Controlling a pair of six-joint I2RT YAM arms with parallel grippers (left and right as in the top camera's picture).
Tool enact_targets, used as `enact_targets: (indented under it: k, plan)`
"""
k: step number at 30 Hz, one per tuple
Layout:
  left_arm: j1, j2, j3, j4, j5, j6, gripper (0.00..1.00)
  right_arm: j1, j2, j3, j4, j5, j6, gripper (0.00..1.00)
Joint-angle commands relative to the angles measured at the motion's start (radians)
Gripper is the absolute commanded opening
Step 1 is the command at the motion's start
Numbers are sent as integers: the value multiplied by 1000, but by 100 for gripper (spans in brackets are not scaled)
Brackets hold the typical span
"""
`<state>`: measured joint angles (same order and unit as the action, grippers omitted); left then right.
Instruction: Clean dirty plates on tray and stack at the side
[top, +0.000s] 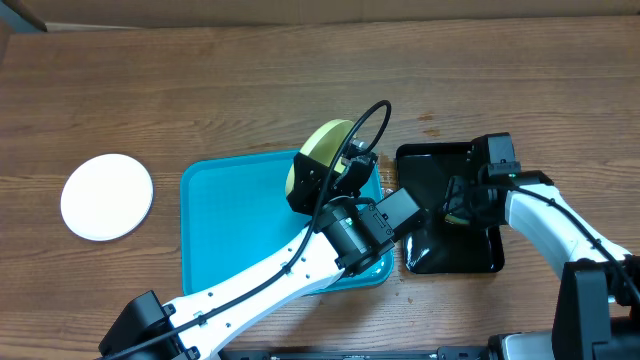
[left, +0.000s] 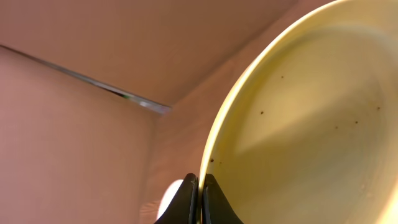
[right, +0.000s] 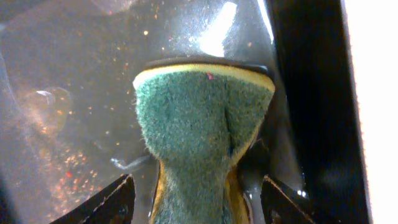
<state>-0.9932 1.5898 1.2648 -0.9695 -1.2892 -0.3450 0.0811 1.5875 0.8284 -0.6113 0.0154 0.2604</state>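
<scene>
A pale yellow-green plate (top: 327, 140) is held up on edge over the far right corner of the turquoise tray (top: 230, 230). My left gripper (left: 200, 186) is shut on its rim; small dark specks dot the plate's face (left: 311, 112). In the overhead view, the left gripper (top: 330, 168) sits just below the plate. A white plate (top: 107, 196) lies flat on the table, left of the tray. My right gripper (right: 198, 186) is open over the black tray (top: 430, 170). A green and yellow sponge (right: 202, 118) lies between its fingers, with a gap on each side.
The black tray's floor (right: 62, 93) is wet and speckled with crumbs. It stands right beside the turquoise tray's right rim. My left arm (top: 270, 280) crosses the turquoise tray's near right part. A cable loops above the held plate.
</scene>
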Motion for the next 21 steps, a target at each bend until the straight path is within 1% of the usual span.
enact_targets:
  k: [1,3,5,6,7,10,11,12,13,14,15,16,19,21]
  plan:
    - [31,2,24,1,216,-69,4,4,-7,-45,36,9,-3,66]
    - [64,2,24,-1,393,-103,4,4,-7,-56,41,10,-3,66]
    - [109,2,23,0,556,-132,4,4,-7,-57,34,9,-3,54]
    - [150,2,23,-1,672,-135,4,4,-7,-57,31,9,-3,22]
    - [172,2,23,-3,722,-135,4,4,-7,-57,29,9,-3,4]
    - [259,3,21,-32,840,-134,4,4,-7,-56,27,-21,-3,4]
    - [285,3,20,-45,857,-134,4,4,-7,-55,28,-36,-3,5]
    - [315,5,17,-57,873,-134,4,3,-7,-52,28,-50,-3,24]
    - [341,5,13,-65,891,-134,4,3,-7,-47,27,-55,-3,52]
    - [373,7,4,-72,917,-132,4,3,-7,-42,27,-55,-3,62]
    - [397,7,-6,-72,945,-122,4,3,-7,-35,27,-55,-3,64]
    - [443,7,-40,-54,1011,-79,4,3,-7,-18,27,-56,-2,71]
    - [484,7,-103,3,1102,6,4,4,-7,-3,41,-73,-2,72]
    - [500,7,-151,49,1135,28,4,4,-7,-3,50,-70,-3,72]
